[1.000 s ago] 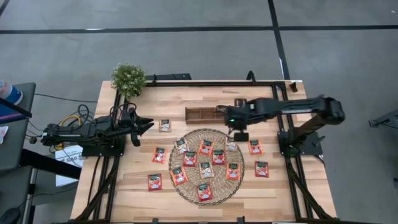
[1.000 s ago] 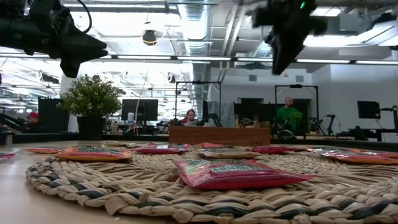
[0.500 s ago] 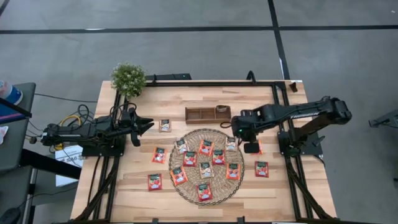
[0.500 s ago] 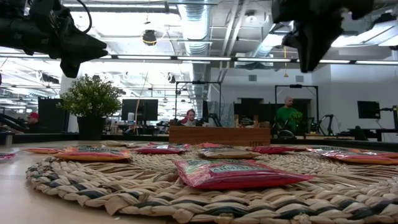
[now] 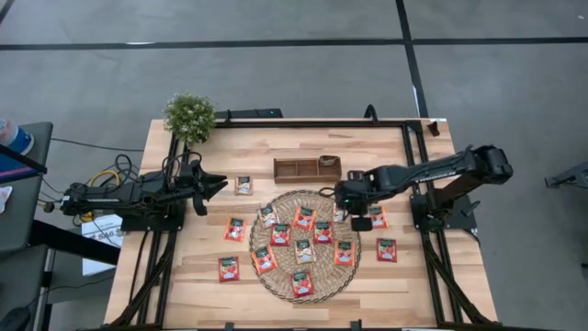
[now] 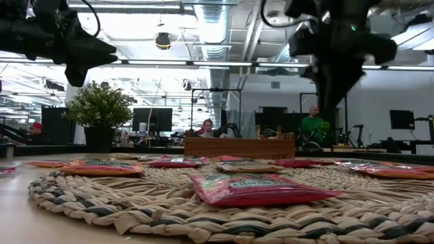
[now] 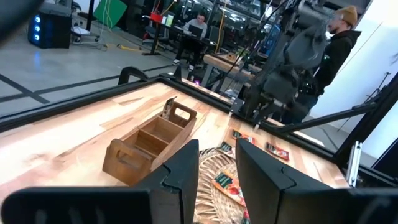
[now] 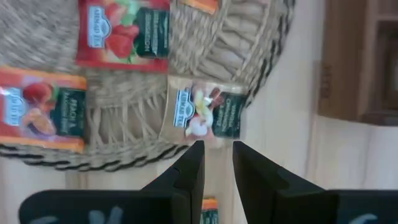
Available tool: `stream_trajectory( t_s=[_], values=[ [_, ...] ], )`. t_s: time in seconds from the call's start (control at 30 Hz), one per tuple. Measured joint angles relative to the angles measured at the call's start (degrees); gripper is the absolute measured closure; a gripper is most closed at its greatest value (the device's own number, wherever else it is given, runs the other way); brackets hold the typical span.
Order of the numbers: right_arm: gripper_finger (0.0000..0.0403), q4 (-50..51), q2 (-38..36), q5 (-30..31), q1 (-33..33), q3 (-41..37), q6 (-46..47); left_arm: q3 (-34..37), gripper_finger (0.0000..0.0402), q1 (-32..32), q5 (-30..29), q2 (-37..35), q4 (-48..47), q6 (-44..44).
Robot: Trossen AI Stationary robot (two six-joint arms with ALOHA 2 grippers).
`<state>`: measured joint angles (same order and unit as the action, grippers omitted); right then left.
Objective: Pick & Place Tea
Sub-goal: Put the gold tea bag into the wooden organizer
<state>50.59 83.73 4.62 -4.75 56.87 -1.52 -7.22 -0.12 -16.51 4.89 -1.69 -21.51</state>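
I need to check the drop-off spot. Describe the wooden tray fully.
The wooden tray is a brown, long, low box with three compartments and a cut-out handle at each end. It lies flat on the table just beyond the woven mat, apart from it. One end compartment holds something pale that cannot be made out; the others look empty.

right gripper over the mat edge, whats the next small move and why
Probably straight down onto the beige sachet. The right gripper hovers above it at the woven mat's edge near the wooden tray, fingers slightly apart and empty, lined up with the sachet. The left gripper waits aside.
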Motion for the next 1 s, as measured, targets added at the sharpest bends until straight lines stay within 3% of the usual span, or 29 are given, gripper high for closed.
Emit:
stream_trajectory(
  t_s=[0.37, 0.77, 1.0],
  values=[
    [0.0326, -4.6, 1.3, -0.2, 1.7, -4.9, 2.7, 0.0, 0.0305, 0.0, 0.0, 0.0, -0.1, 0.0],
    [0.0293, -6.7, 1.9, -2.7, 4.9, -4.9, 0.2, 0.0, 0.0305, 0.0, 0.0, 0.0, -0.2, 0.1],
    [0.0290, -6.6, 1.9, -2.7, 5.7, -4.9, 4.7, 0.0, 0.0305, 0.0, 0.0, 0.0, -0.2, 0.2]
  ],
)
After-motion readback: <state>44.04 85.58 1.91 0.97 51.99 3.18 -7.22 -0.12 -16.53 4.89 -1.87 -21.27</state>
